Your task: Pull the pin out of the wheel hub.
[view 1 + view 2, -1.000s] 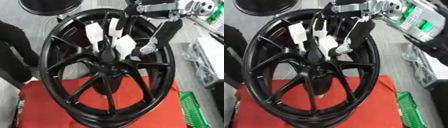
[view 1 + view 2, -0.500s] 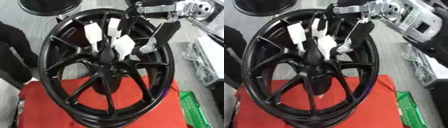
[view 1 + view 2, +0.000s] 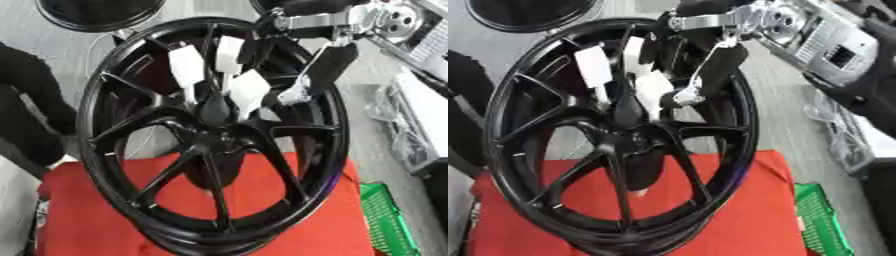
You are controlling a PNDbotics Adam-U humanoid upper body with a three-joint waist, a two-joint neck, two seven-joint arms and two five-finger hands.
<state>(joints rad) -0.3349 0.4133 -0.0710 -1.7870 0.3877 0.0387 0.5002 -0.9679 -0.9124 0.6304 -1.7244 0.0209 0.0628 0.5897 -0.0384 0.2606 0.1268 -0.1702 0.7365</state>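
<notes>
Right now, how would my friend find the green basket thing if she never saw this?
Start at the big black wheel lying over the red cloth. Look past the cloth's lower right corner: the green basket sits there. It's the only bright green, grid-walled thing around.

Your black multi-spoke alloy wheel hub (image 3: 210, 145) lies over the red cloth pad (image 3: 87, 220), its face up. Your right hand (image 3: 232, 75) comes down from the upper right to the wheel's back right part, fingers in among the spokes. A green plastic basket (image 3: 385, 220) lies right of the pad. Behind the wheel sits a black round stool seat (image 3: 96, 10).
</notes>
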